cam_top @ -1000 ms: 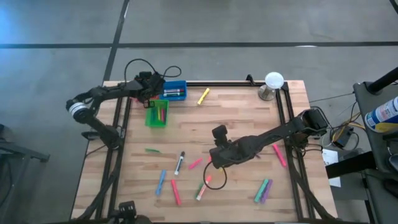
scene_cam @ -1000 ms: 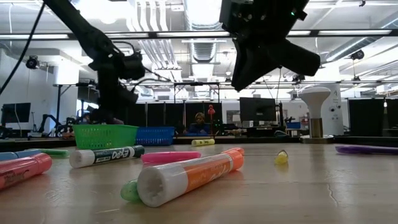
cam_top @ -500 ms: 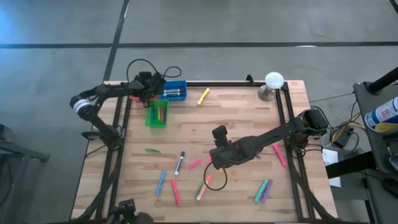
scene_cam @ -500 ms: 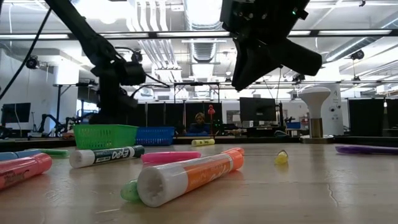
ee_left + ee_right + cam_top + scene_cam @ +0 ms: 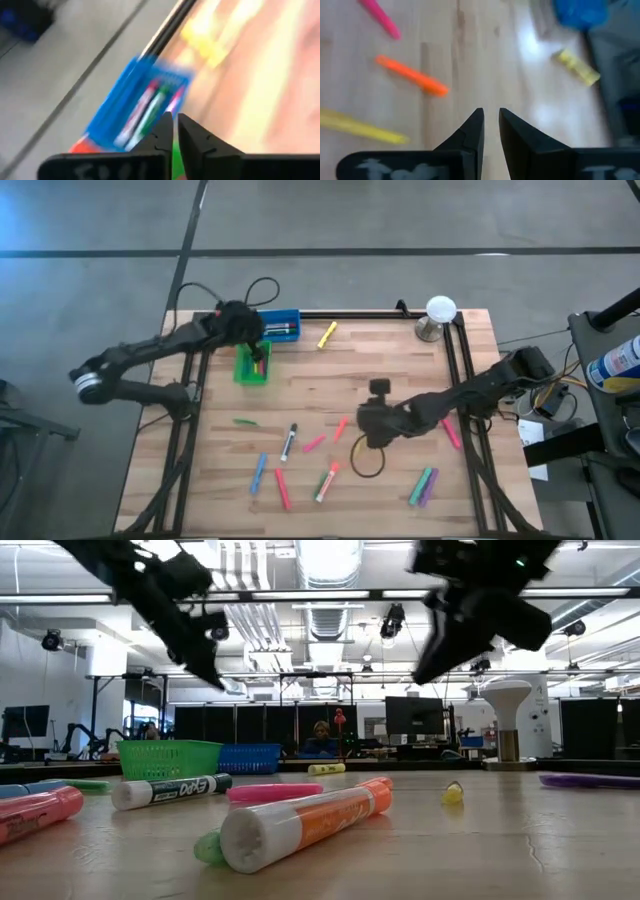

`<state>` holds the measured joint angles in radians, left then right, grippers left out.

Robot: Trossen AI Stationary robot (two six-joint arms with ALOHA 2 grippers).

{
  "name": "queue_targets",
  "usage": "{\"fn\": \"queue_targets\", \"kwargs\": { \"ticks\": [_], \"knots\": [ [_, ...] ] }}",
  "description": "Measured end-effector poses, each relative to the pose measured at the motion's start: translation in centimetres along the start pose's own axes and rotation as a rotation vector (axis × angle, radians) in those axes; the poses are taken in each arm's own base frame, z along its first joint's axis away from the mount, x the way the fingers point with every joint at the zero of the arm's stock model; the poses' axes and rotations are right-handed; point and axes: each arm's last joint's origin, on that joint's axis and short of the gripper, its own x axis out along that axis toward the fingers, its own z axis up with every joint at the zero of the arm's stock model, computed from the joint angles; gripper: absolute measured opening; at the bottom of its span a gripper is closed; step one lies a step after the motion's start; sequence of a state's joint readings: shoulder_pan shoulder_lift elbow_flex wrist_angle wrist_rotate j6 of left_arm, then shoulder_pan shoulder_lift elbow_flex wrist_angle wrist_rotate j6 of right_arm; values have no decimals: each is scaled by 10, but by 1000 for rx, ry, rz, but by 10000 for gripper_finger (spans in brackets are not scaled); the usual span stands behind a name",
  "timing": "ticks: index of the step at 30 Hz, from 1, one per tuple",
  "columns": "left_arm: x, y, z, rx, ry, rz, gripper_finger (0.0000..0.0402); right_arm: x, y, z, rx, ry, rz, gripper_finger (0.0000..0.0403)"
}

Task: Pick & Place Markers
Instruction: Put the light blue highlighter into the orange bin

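Several markers lie flat and scattered on the wooden table [image 5: 400,360]: a yellow one [image 5: 327,334], a green one [image 5: 245,421], a white-barrelled black one [image 5: 288,442], pink [image 5: 314,443], orange [image 5: 341,427], blue [image 5: 259,473] and others. My left gripper [image 5: 252,332] hangs shut and empty above the green bin [image 5: 252,366] and the blue bin [image 5: 281,328]; its wrist view shows the fingers [image 5: 175,127] over the blue bin [image 5: 145,107], which has markers in it. My right gripper [image 5: 364,425] hovers nearly shut and empty above the table's middle, beside the orange marker [image 5: 412,75].
A white mushroom-shaped stand [image 5: 438,312] is at the far right corner. A black frame rail [image 5: 350,313] runs along the table's far edge and its sides. A pink marker [image 5: 448,428] and a green and purple pair [image 5: 422,485] lie toward the right and near edges. A cable loop [image 5: 366,461] hangs below my right arm.
My right gripper has moved toward the table's right edge, away from the pink marker; an orange marker now shows where it stood. My left arm has swung its elbow toward the near left, and its gripper has lifted and shifted slightly over the green bin.
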<state>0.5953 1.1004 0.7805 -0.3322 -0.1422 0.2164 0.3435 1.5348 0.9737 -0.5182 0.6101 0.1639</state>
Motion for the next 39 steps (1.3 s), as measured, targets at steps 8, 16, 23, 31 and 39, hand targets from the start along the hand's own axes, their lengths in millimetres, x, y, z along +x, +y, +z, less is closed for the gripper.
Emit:
{"fn": "queue_targets", "kwargs": {
  "ticks": [8,16,23,31,39],
  "knots": [
    [-13,-64,-37,-127,-501,-272,2,-20,9,-58,413,51,65,53],
    [-9,-85,-89,-183,-689,-367,2,-58,25,-86,655,186,176,53],
    [-8,-85,-98,-189,-673,-359,2,-81,56,-97,610,358,282,70],
    [-7,-85,-98,-188,-669,-359,2,-88,85,-94,353,471,359,138],
    [-6,-86,-99,-184,-654,-357,2,-77,116,-83,56,538,448,173]
  ]
}}
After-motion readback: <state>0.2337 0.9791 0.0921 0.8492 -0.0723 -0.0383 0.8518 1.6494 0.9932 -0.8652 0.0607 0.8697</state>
